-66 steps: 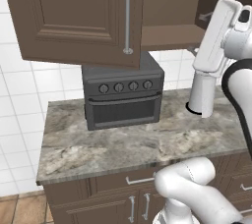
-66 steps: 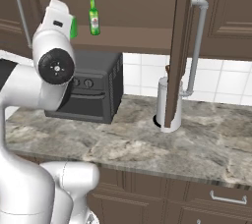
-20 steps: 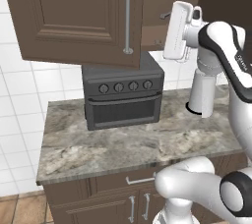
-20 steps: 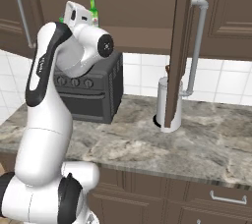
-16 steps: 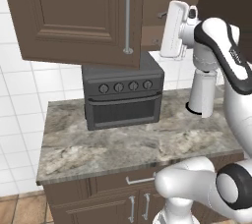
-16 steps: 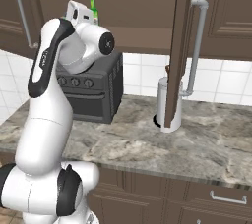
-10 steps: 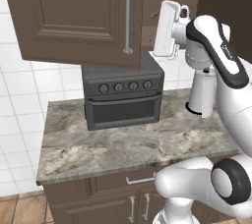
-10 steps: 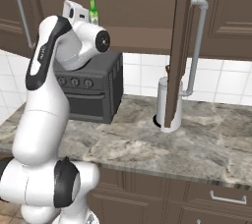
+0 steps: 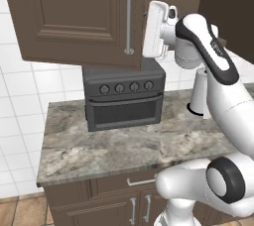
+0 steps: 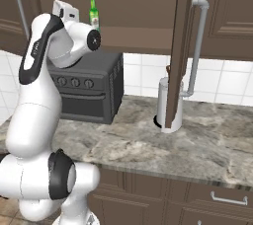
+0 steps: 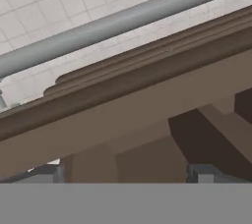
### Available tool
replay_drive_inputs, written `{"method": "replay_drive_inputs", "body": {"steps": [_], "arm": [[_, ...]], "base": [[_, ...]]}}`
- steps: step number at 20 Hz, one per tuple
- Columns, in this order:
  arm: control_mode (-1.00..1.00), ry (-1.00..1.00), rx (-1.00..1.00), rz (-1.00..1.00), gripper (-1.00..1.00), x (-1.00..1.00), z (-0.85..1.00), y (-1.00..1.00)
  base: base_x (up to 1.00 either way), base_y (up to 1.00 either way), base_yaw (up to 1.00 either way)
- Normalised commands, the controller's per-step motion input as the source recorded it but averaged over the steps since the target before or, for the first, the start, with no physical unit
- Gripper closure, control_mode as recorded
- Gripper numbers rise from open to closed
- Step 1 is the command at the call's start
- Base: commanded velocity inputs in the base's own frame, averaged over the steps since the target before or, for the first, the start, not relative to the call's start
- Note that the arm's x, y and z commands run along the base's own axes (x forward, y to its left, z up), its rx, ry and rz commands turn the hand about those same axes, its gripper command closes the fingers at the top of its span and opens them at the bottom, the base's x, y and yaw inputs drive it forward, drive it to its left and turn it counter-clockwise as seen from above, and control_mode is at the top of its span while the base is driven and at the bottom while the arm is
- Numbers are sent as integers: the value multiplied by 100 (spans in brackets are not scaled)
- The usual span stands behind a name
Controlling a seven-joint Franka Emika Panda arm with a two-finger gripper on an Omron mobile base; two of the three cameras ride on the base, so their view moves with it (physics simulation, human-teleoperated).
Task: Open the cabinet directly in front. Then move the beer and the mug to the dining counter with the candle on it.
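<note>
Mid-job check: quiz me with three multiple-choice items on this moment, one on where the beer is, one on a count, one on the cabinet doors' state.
1. Where does the slim green glass beer bottle stand?
A. On the stone counter
B. Inside the dark brown wooden wall cabinet
C. On top of the toaster oven

2. How many round knobs does the dark grey toaster oven show?
A. Two
B. Six
C. Four

3. How do the cabinet's doors stand?
A. Both swung open
B. Both shut
C. One removed

Key: 1 B, it stands on the cabinet's shelf; 2 C, four knobs in a row; 3 A, both doors stick out over the counter.
</note>
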Motion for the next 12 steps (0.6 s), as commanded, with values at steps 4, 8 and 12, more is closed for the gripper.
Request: {"method": "replay_drive_inputs", "body": {"steps": [4,8,12], "arm": [[-100,0,0,9,-100,-5,0,6],[-100,-9,-2,18,-100,-64,0,8],[-100,-20,-7,23,-100,-100,0,40]], "base": [[0,0,0],[0,0,0],[0,0,0]]}}
